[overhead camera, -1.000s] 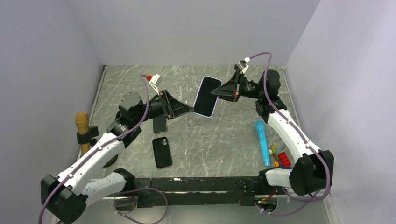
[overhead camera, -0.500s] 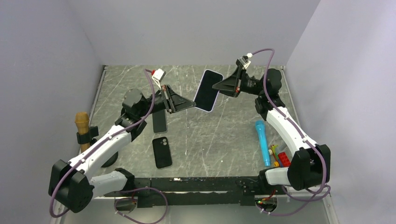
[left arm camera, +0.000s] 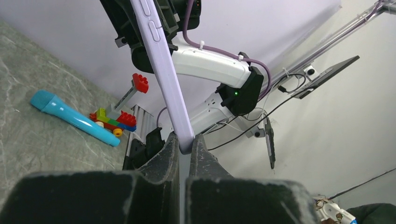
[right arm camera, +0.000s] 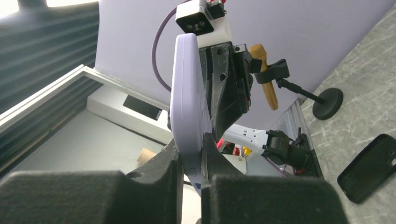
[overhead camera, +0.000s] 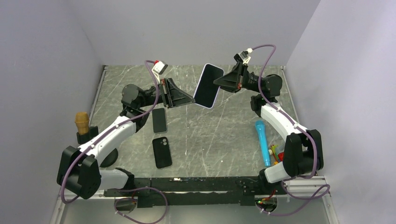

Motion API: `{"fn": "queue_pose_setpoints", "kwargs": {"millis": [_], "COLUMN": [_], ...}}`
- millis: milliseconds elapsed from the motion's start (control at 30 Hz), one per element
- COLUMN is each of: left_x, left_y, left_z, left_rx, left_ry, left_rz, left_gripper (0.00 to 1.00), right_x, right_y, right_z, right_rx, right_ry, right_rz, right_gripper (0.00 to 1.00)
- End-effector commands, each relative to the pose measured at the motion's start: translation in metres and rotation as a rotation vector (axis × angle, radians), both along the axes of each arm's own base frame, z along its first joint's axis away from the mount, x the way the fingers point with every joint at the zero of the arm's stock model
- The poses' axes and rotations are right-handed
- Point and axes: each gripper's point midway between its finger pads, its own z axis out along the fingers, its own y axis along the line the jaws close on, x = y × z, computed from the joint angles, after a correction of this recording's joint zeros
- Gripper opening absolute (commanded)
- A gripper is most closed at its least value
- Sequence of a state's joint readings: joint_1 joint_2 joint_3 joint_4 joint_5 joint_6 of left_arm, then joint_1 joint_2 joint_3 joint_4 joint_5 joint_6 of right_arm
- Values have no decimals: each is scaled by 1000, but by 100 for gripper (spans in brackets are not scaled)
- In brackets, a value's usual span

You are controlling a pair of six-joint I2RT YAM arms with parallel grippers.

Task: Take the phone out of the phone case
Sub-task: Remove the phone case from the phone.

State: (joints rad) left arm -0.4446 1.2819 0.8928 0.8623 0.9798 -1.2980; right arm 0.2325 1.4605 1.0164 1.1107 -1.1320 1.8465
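Observation:
A phone with a dark screen sits in a lilac phone case (overhead camera: 208,86) and is held in the air above the middle of the table, tilted. My left gripper (overhead camera: 191,99) is shut on its lower left corner; in the left wrist view the lilac case edge (left arm camera: 163,70) runs up from between my fingers (left arm camera: 186,143). My right gripper (overhead camera: 216,83) is shut on its right edge; in the right wrist view the case (right arm camera: 187,102) stands between the closed fingers (right arm camera: 192,158).
A second phone (overhead camera: 159,120) and a black case (overhead camera: 161,152) lie on the table at the left. A blue toy microphone (overhead camera: 262,141) and toy bricks (overhead camera: 281,158) lie at the right. A brown microphone on a stand (overhead camera: 82,125) is at the left edge.
Both arms have lifted the cased phone higher and slightly toward the back of the table. The right gripper stays closed on it, and the left has closed on it.

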Motion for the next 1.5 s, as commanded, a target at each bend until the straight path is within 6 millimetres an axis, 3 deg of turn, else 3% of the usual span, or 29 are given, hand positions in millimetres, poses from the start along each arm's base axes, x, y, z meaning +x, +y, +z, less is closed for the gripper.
{"fn": "queue_pose_setpoints", "kwargs": {"millis": [0, 200, 400, 633, 933, 1467], "left_x": [14, 7, -6, -6, -6, 10], "left_y": [-2, 1, 2, 4, 5, 11], "left_z": [-36, -22, -11, -17, -17, -38], "left_rx": [89, 19, 0, 71, 91, 277], "left_ry": [-30, -95, -174, -224, -235, -254], "left_rz": [14, 1, -65, -37, -14, 105], "left_gripper": [0, 0, 0, 0, 0, 0], "right_x": [-44, -45, -41, -36, -35, -36], "right_y": [-6, -2, 5, 14, 27, 38], "right_z": [83, 83, 71, 55, 48, 44], "right_rx": [188, 195, 186, 182, 182, 182], "right_ry": [134, 162, 218, 264, 291, 326], "right_rz": [147, 167, 191, 210, 239, 259], "right_gripper": [0, 0, 0, 0, 0, 0]}}
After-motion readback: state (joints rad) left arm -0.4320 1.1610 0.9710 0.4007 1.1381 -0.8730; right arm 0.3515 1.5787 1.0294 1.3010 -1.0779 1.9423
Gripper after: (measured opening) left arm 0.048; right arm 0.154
